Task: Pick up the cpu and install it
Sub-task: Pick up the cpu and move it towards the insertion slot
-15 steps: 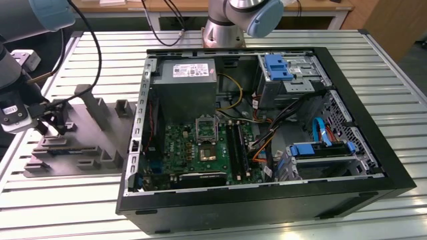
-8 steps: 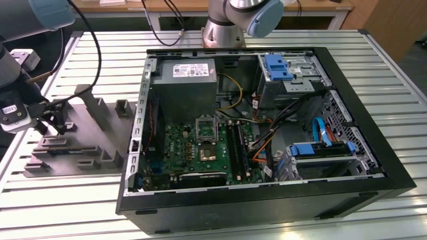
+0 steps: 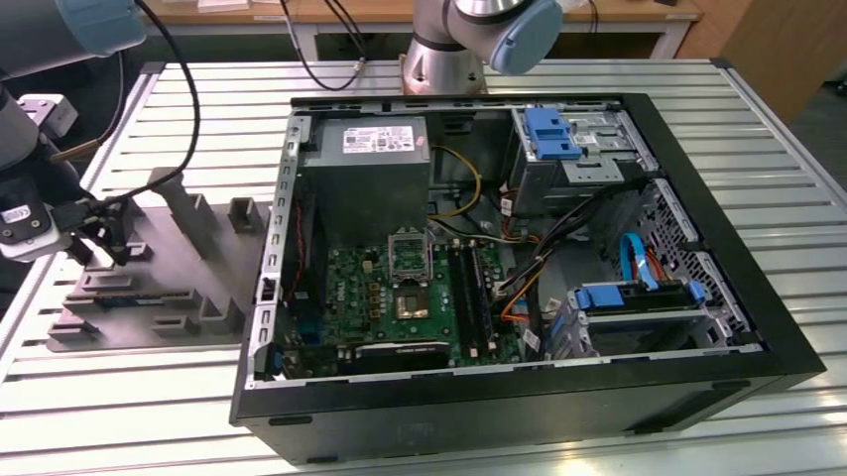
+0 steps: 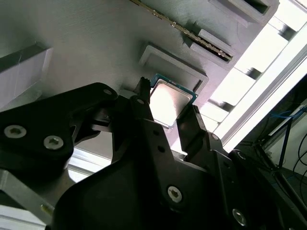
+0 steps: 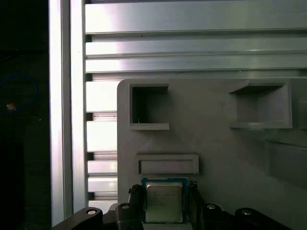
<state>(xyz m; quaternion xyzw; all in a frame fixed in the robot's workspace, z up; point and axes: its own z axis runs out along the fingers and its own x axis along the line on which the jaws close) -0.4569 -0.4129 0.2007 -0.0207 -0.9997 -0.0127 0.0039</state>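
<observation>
exterior view high above table (image 3: 781, 178); both wrist views close on cpu (image 5: 164, 201)

On the slatted table (image 3: 794, 198) a fixture plate (image 3: 185, 268) lies at the exterior view's left, with the open computer case (image 3: 741, 297) just beside it on the right. The gripper (image 3: 113, 248) hangs over the plate's left part, straddling the cpu (image 5: 164, 201), which lies on the plate just beside a narrow slot (image 5: 168, 164). Inside the case, the motherboard (image 3: 397, 297) sits near and left, with the power supply box (image 3: 377, 169) behind it at the far end and the socket (image 3: 408, 302) on the board. The drive cages (image 3: 636, 312) are at the right.
</observation>
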